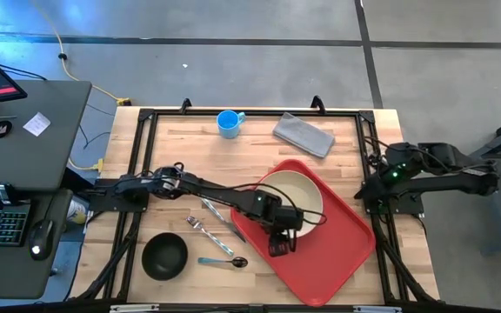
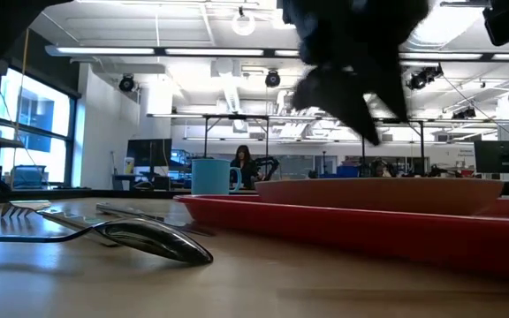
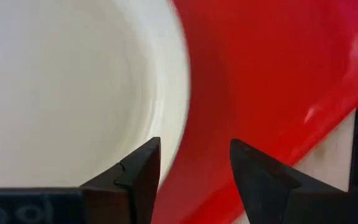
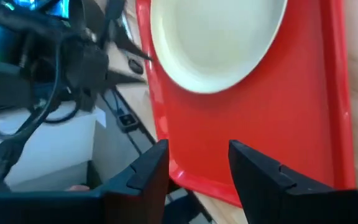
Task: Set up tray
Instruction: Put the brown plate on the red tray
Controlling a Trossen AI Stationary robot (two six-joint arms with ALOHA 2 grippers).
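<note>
The large flat red plastic tray [image 1: 342, 252] lies at the table's right-front, carrying the round beige plate [image 1: 307, 193]. The left gripper [image 3: 194, 171] hovers over the plate's rim, fingers parted and empty, apparently having let go; it should rise straight up so nothing snags. The right gripper [image 4: 197, 165], also spread and empty, waits at the table's right edge.
</note>
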